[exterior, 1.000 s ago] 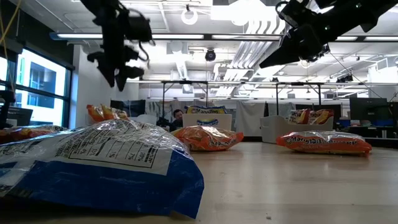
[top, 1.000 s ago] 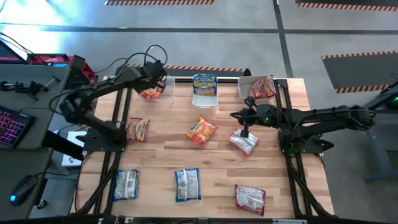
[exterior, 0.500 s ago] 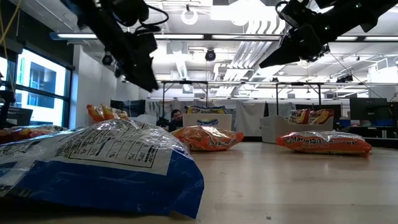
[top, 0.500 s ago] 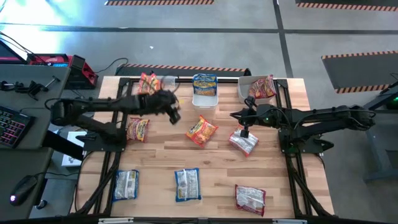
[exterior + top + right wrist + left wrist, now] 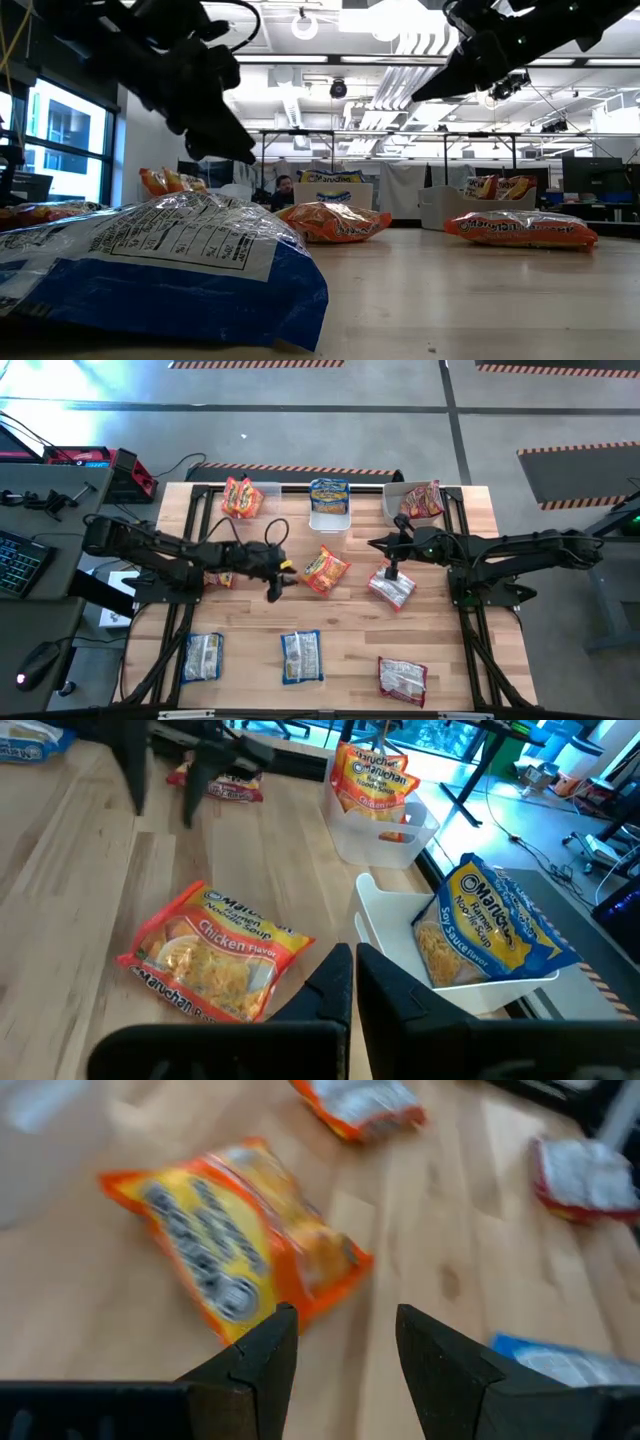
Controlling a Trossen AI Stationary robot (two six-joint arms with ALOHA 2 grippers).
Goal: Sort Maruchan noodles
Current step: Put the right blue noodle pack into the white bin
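A: The left pincer (image 5: 340, 1345) hangs low over the bench (image 5: 350, 620), fingers spread and holding nothing, just beside the orange chicken packet (image 5: 325, 569) lying loose near the middle. How does that packet look to handle?

B: Light and soft, by the look of it. The wrapper is thin crinkled plastic, probably slick, with a brittle noodle block inside that could crack under a hard squeeze. The flat sealed end facing the left pincer looks like the safest place to pinch, or else across the narrow width of the block.

A: And the right pincer (image 5: 352, 982)?

B: Pressed together, empty, raised above the bench over a red-and-white packet (image 5: 392, 588) on the right side. It seems to be waiting.

A: Where do the rest lie?

B: Three bins stand along the far edge. The left bin (image 5: 262, 493) holds two orange packets (image 5: 240, 497), the middle bin (image 5: 330, 520) a blue packet (image 5: 329, 492), the right bin (image 5: 393, 505) a red-and-white one (image 5: 422, 500). A dark red packet (image 5: 228, 788) lies partly under the left arm. Along the near edge lie two blue-and-white packets (image 5: 300, 656) and one more red-and-white packet (image 5: 402, 679).

A: So the chicken packet likely belongs with the orange ones.

B: That seems the sensible match.
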